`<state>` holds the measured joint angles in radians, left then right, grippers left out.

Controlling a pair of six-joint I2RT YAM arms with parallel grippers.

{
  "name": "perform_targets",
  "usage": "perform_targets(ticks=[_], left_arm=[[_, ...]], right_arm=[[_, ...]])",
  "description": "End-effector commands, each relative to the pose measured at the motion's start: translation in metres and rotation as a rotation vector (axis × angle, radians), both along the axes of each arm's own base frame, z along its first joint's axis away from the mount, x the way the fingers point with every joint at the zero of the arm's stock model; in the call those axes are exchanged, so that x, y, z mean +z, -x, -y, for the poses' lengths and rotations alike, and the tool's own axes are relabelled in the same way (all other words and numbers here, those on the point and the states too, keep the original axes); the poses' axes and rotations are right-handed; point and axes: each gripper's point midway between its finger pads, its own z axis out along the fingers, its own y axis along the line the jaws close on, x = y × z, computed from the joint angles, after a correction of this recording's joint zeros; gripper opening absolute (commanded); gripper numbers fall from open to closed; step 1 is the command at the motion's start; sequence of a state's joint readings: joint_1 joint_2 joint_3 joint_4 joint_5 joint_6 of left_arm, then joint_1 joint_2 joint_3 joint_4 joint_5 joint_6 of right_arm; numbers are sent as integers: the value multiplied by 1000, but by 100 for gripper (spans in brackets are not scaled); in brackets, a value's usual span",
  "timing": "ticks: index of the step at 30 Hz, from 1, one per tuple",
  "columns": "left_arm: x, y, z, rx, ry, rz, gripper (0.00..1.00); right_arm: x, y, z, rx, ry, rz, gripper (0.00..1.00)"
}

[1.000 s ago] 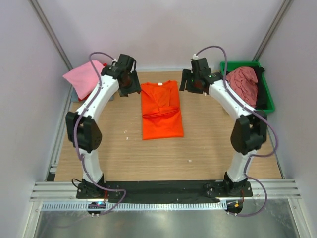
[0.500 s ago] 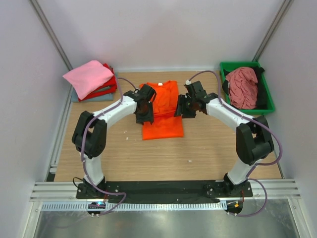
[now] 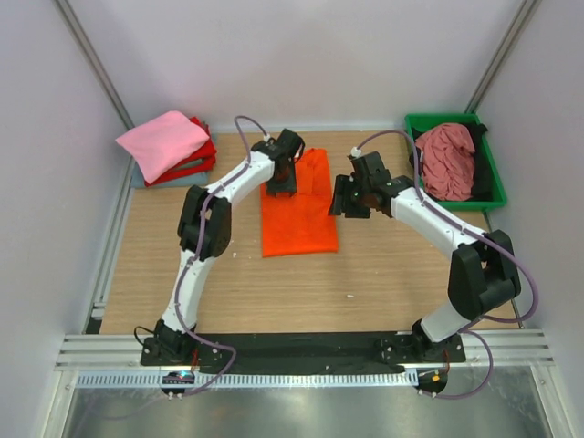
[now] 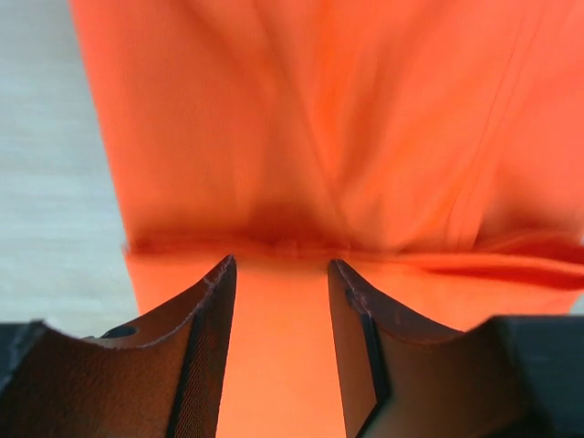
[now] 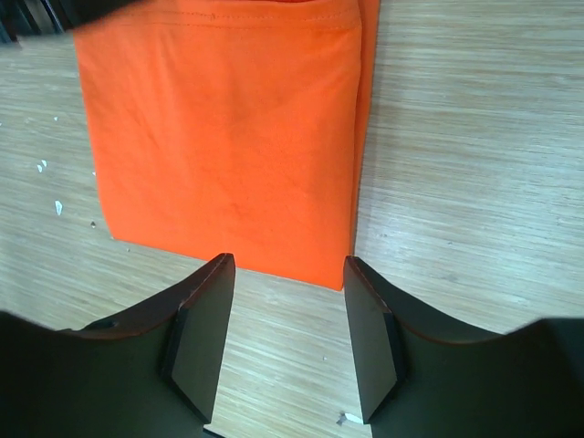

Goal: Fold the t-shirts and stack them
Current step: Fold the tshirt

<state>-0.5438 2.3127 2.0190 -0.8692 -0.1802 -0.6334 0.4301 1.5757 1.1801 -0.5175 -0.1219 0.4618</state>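
In the overhead view I have the orange t-shirt lying flat on the bench at the middle of the frame, folded into a long narrow strip that runs up and down the picture. My left pincer sits over the strip's upper left part, and my right pincer hangs just off its right edge, about halfway down. At upper left there is a stack of folded tees: a light pink t-shirt on top, a red t-shirt showing under it, and a grey-blue t-shirt peeking out at the bottom. At upper right a green tray holds a crumpled dusty rose t-shirt.

From the left wrist camera, both fingers stand apart at the bottom of the frame, and I see nothing gripped between them. Orange cloth fills nearly the whole picture, with a folded edge or seam crossing it just above the fingertips. A sliver of pale bench shows at the left.

From the right wrist camera, that pincer is released too, its jaws spread wide over bare wood at the bottom of the frame. The near end of the orange strip lies just above the fingertips, filling the upper left, with its layered edge lined up roughly above the right finger.
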Motion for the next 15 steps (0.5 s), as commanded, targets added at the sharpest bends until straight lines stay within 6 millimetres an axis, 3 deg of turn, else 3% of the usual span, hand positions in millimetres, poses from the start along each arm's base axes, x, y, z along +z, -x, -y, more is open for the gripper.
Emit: perform_targets(ticks=[1,2,3,7,8,9,11,12,14,15], left_arm=[[37,-32,-34,35,-76,55,47],[59,-48,-32,37,-57,108,47],[67,-49,-36,36,-65,114,47],[95,-31,-47,39,-58,140,49],[90,-7,-54,39,-46,99,49],[96,-3,-51,39,-7,123,50],[90,19,-54,39,29,99,50],[86,47,-57,37,71,62,50],[79,63,-54,33,133,62,51],[92,70,-49,35,199,91,51]], right_arm=[[22,-5,6,2,27,65,57],[24,-6,4,6,23,69,58],[24,-6,4,7,20,66,59],[17,-1,-4,20,-26,52,63],[8,5,-5,21,-39,25,64],[5,8,-6,24,-50,15,66],[-1,12,-9,24,-73,5,69],[-12,21,-10,28,-89,-30,70],[-20,29,-11,37,-110,-48,71],[-24,32,-12,35,-120,-63,71]])
